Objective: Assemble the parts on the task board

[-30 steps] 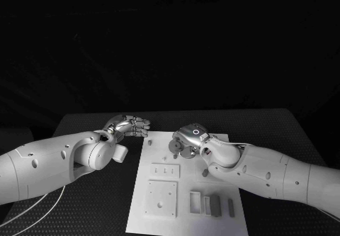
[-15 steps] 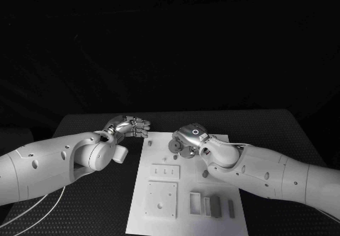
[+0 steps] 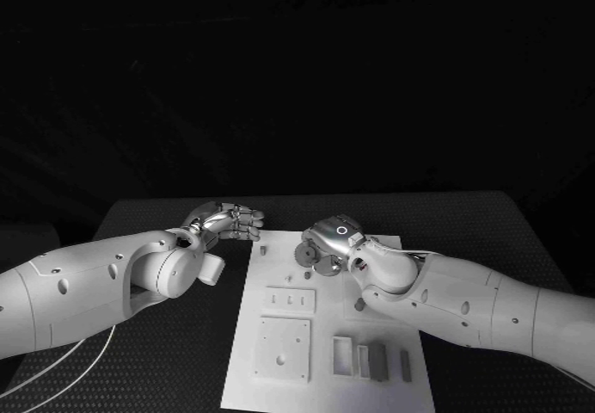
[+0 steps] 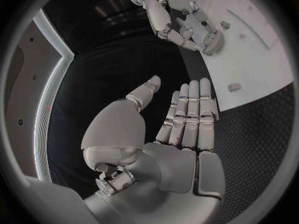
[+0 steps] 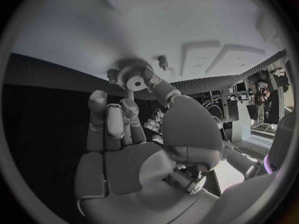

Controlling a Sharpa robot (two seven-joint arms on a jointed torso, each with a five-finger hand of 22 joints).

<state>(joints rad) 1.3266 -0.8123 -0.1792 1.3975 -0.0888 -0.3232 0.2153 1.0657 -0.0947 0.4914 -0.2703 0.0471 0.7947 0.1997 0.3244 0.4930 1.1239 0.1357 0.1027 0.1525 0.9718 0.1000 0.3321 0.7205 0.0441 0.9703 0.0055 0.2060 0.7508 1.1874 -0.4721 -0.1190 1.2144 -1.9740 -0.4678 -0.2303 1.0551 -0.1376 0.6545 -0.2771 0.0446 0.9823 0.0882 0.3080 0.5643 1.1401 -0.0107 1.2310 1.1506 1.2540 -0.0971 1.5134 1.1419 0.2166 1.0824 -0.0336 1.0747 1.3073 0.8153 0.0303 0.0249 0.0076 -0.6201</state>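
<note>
Desk (image 3: pixel 162 361) first: black and ribbed, it carries the white board (image 3: pixel 325 379), which lies lengthwise in front of me. On the board's near half sit a square plate (image 3: pixel 284 347), a small slotted plate (image 3: pixel 289 298) and a row of narrow blocks (image 3: pixel 370 360). My right arm reaches across the board toward its far end, and my left arm lies off its left edge.

My right hand (image 3: pixel 325 249) has a gear (image 5: pixel 133 77) pinched between thumb and fingertips, pressed close against the board's far end. Right beside the gear a small peg (image 5: pixel 163 61) stands up from the board, and a second small part (image 5: pixel 112 75) sits touching the gear's other side. My left hand (image 3: pixel 227 219) is released, fingers straight and side by side, holding nothing, hovering over the desk just beside the board's far left corner.

As I judge it, the step in hand is seating this gear on its post. To do it well I should keep the gear flat to the board, not tilted, and line its centre hole over the post before I press. I cannot tell from here whether the hole is already on a post. A light pinch lets the gear settle and turn so its teeth can mesh with a neighbour. My left hand could steady the board's corner if it slides.
</note>
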